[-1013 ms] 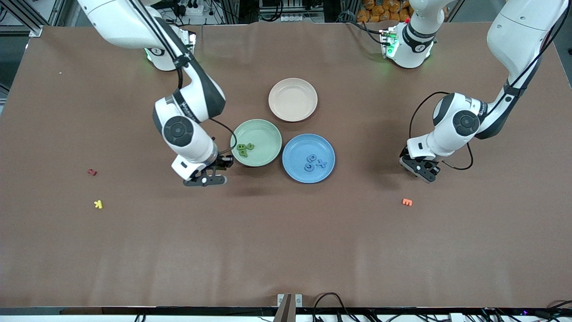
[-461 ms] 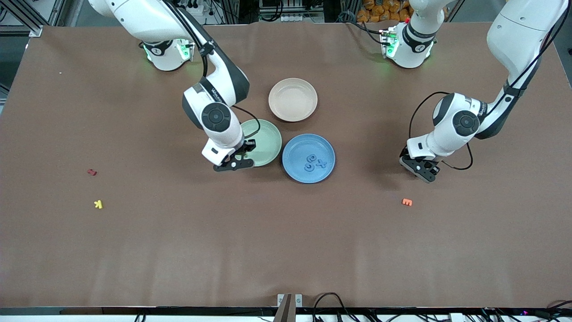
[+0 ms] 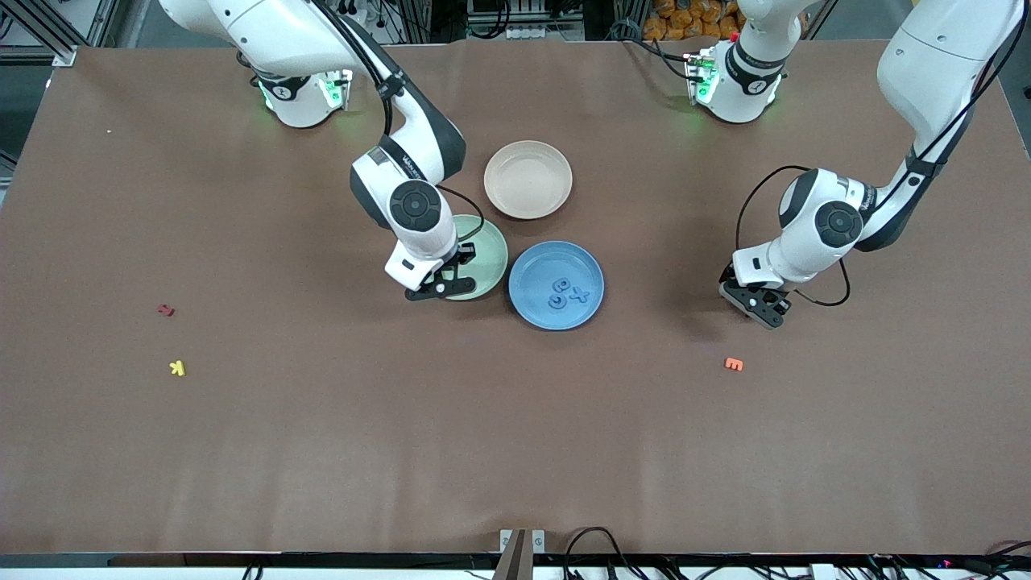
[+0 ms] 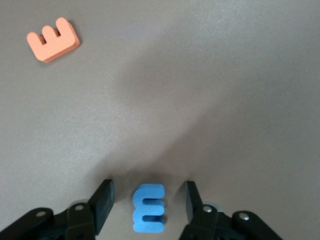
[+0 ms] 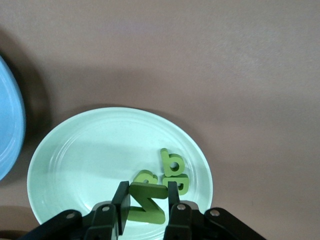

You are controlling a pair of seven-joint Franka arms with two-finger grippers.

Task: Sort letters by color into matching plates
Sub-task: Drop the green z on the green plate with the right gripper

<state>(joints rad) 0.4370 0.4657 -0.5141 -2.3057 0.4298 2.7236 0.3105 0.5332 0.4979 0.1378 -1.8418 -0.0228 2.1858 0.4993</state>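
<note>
Front view: the right end effector (image 3: 441, 287) hangs over the green plate (image 3: 488, 256); three blue letters (image 3: 564, 292) lie in the blue plate (image 3: 556, 284).

Right wrist view: it is clamped on a green letter (image 5: 146, 202), shaped N or Z. Next it should let go.

Left wrist view: the left end effector (image 4: 148, 199) stands apart around a blue E (image 4: 149, 208) on the counter (image 4: 210, 90); it should close.

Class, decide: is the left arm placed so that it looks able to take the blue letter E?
Probably yes: the left hand is low over the table, its open fingers either side of the blue E, nothing between.
</note>
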